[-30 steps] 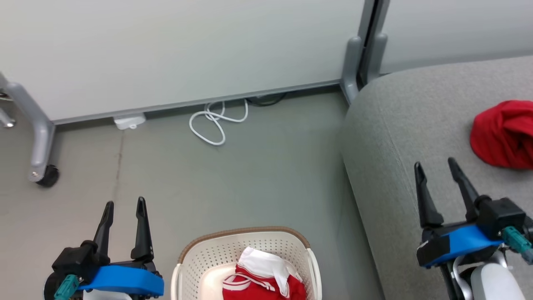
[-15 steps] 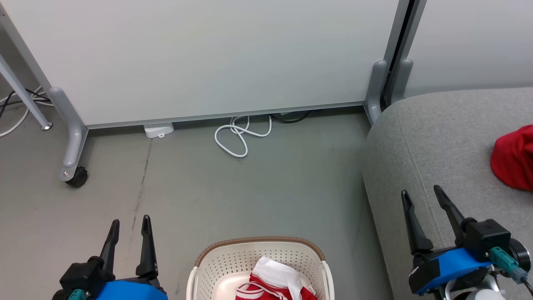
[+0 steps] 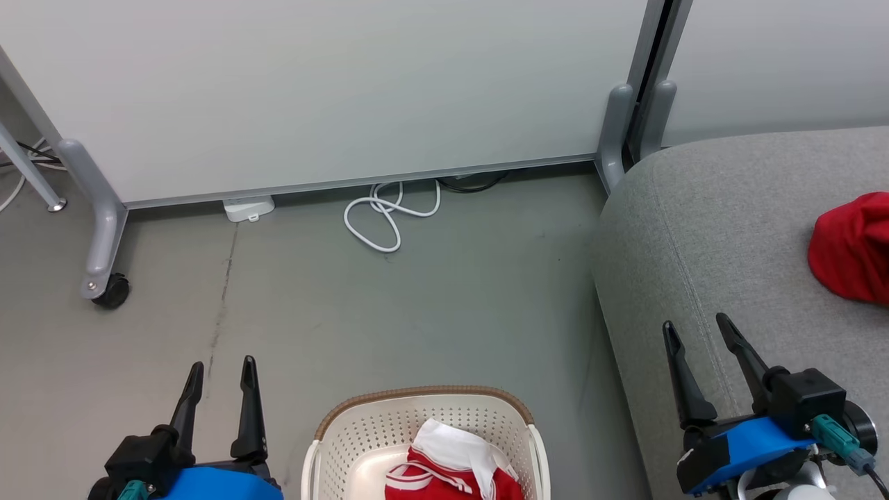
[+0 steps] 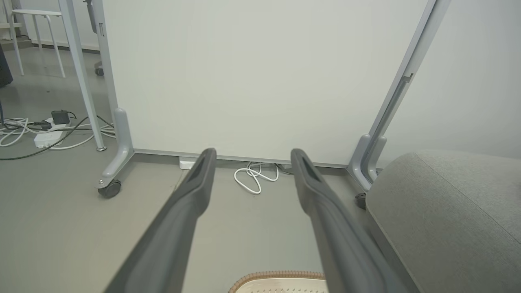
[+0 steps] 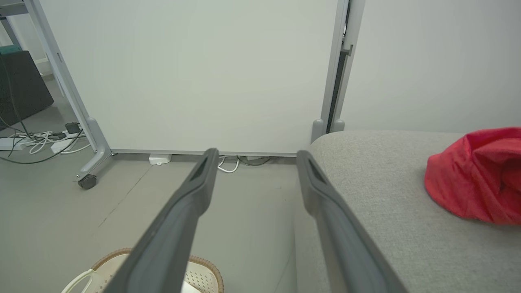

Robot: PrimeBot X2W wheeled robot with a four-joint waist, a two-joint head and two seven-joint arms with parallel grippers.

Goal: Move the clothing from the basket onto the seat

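Observation:
The cream basket (image 3: 368,430) with its brown rim stands on the floor at the bottom centre; its rim also shows in the left wrist view (image 4: 281,277) and the right wrist view (image 5: 203,272). A red garment with white panels and stripes (image 3: 451,469) lies inside it. A plain red garment (image 3: 851,250) rests on the grey seat (image 3: 729,229), also seen as red garment (image 5: 476,175) on the seat (image 5: 386,203). My left gripper (image 3: 222,373) hangs open left of the basket, empty. My right gripper (image 3: 696,328) stands open over the seat's left edge, empty.
A white partition panel (image 3: 333,90) on grey wheeled feet (image 3: 104,288) closes off the back. A coiled white cable (image 3: 385,219) and a small white box (image 3: 248,207) lie at its base. More cables and a power strip (image 4: 44,136) lie at far left.
The camera has shifted, so the whole scene sits a little differently in the head view. Both grippers stay open and empty; the garments have not moved.

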